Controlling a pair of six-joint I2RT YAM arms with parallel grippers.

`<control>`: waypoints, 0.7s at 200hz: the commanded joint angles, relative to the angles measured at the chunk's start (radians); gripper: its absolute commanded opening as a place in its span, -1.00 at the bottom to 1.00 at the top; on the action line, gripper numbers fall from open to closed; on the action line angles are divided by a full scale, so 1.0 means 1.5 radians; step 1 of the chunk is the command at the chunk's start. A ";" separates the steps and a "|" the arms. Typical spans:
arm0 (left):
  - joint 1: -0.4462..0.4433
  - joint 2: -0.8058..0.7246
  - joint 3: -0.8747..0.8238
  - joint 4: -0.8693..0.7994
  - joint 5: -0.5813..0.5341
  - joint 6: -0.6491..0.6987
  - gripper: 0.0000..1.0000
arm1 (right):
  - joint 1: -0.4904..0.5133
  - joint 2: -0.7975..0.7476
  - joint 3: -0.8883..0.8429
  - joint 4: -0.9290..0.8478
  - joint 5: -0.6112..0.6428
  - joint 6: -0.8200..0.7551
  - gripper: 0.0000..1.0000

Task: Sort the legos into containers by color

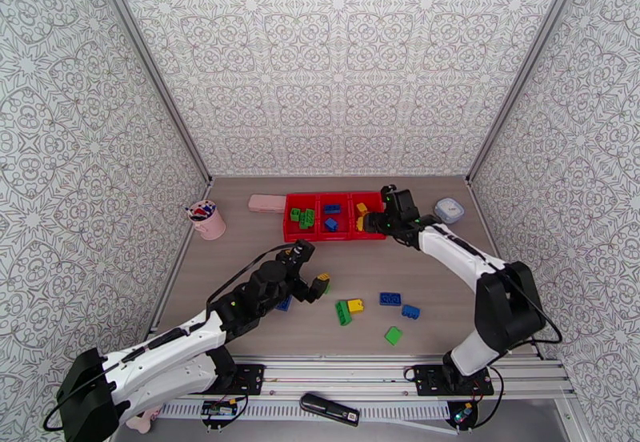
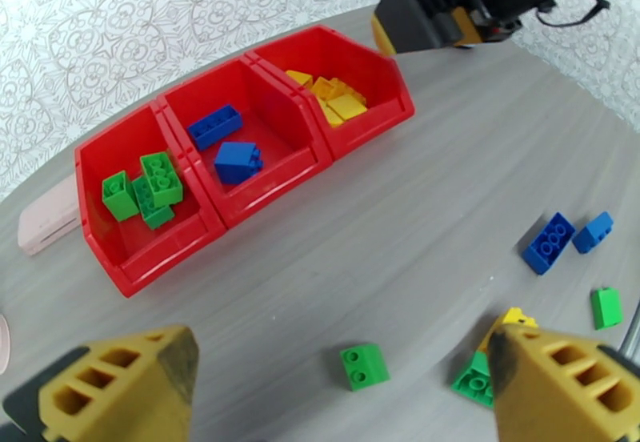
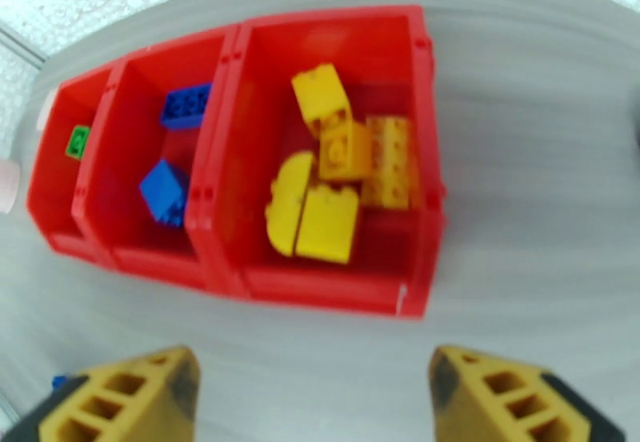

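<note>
Top view: left gripper (image 1: 312, 269), fingers apart and empty, over the table (image 1: 360, 271); loose bricks (image 1: 390, 299) scattered to its right, red bins (image 1: 334, 235) well ahead; right gripper (image 1: 372, 223), likewise spread and empty, at the right end of the bins; white box (image 1: 449, 210) to its right, pink cup (image 1: 208, 220) far to its left. Left wrist view: small green brick (image 2: 364, 366) on the table in the gap between the yellow fingers (image 2: 120, 387), touching neither; yellow brick (image 2: 518, 319) partly hidden behind the right finger; two blue bricks (image 2: 549, 242) further right; bins ahead, sorted green, blue, yellow. Right wrist view: spread fingers (image 3: 512, 399) just short of the yellow-filled bin (image 3: 320, 287); blue pieces (image 3: 164, 191) in the middle bin, to the left.
</note>
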 commanded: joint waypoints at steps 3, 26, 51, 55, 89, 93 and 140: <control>-0.010 0.001 0.018 0.000 0.063 0.049 0.99 | 0.030 -0.066 -0.071 -0.061 0.030 0.040 0.63; -0.014 0.013 0.019 0.010 0.096 0.078 0.99 | 0.060 -0.134 -0.137 -0.102 0.054 0.078 0.70; -0.018 0.036 0.022 0.028 0.131 0.103 0.99 | 0.092 -0.178 -0.186 -0.137 0.069 0.117 0.78; -0.019 0.041 0.022 0.032 0.136 0.104 0.99 | 0.097 -0.180 -0.189 -0.144 0.071 0.123 0.79; -0.029 0.078 0.037 0.040 0.163 0.115 0.99 | 0.135 -0.164 -0.191 -0.198 0.084 0.154 0.84; -0.030 0.082 0.038 0.041 0.165 0.116 0.99 | 0.138 -0.159 -0.190 -0.202 0.085 0.157 0.84; -0.047 0.096 0.041 0.039 0.169 0.121 0.99 | 0.157 -0.099 -0.195 -0.228 0.076 0.183 0.88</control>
